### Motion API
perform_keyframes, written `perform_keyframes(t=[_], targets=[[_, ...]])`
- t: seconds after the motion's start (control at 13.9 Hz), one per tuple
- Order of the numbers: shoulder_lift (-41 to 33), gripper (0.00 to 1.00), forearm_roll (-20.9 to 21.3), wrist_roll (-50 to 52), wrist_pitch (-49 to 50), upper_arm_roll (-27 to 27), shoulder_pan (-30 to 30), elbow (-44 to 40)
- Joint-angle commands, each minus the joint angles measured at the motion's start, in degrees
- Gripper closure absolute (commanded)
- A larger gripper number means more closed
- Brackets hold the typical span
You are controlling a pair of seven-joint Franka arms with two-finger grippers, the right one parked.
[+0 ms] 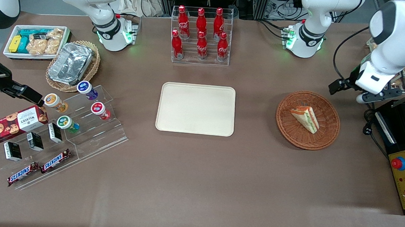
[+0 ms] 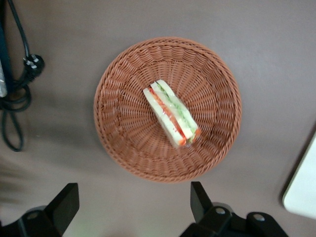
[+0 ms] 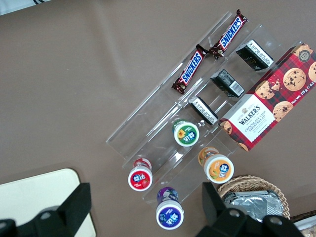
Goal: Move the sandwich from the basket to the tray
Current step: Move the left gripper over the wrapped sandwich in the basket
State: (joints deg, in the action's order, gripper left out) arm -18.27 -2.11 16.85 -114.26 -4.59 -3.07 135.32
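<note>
Hovering wide open and empty above the desk beside the basket [image 2: 168, 109], end effector [image 2: 133, 207] yet to descend and close on the sandwich [image 2: 171, 113] lying inside, tray [image 1: 196, 108] bare at desk centre.

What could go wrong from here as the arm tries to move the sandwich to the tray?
The gripper is open above the table beside the basket, not yet over the sandwich. The sandwich lies tilted, so the fingers may squash it or slip. The light basket could shift. The sandwich might drop before the tray.
</note>
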Motion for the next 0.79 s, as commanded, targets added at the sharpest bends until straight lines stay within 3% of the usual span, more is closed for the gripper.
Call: perform_keyframes(t=[0.0, 0.29, 0.43, 0.72], targets=[[-0.63, 0.00, -0.70, 7.21, -9.80, -0.33, 0.52, 6.95], [5.68, 0.01, -0.17, 19.15, -20.64, -0.41, 1.57, 10.50], [8.59, 0.01, 0.00, 25.58, -24.50, -3.04, 1.57, 10.14], [12.37, 0.01, 0.09, 31.57, -28.99, -4.11, 1.57, 9.71]])
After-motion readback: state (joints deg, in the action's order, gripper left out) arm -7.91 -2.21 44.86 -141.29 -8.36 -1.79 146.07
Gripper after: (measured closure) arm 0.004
